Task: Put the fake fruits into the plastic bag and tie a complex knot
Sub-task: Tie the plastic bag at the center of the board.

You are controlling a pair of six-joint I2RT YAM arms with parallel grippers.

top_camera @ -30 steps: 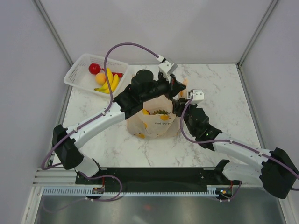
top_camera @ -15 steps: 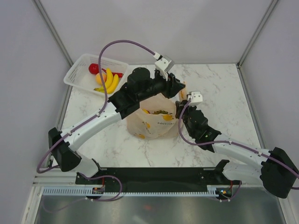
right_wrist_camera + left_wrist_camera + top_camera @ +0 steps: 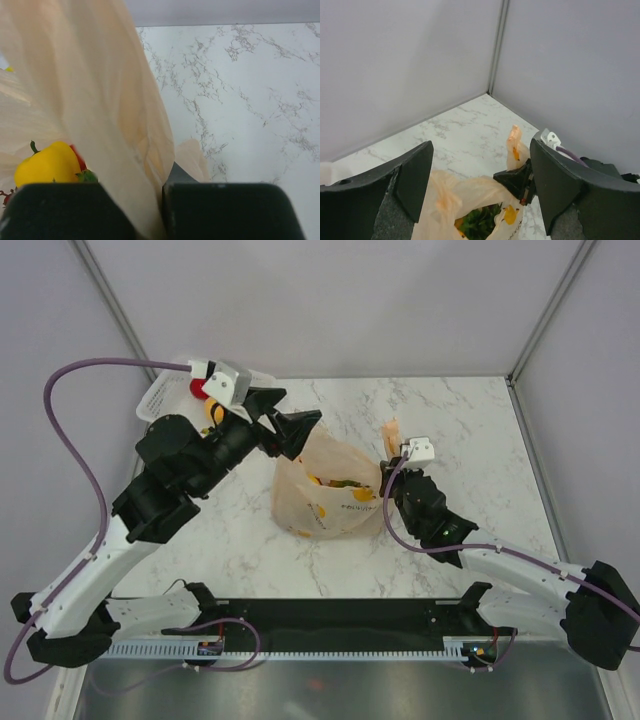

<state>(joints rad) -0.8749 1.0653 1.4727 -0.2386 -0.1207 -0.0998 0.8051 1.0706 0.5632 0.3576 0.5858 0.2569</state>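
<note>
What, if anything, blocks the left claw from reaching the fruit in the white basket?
Probably nothing, so yes, it looks reachable. The left claw hangs open and empty just beside the white basket, and the red apple inside lies uncovered.

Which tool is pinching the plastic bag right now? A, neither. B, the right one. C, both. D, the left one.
B: the right tool is shut on a fold of the plastic bag, while the left tool hangs open above the bag, holding nothing.

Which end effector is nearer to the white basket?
Left. The left end effector hangs open beside the white basket; the right end effector grips the plastic bag on the bag's far side.
</note>
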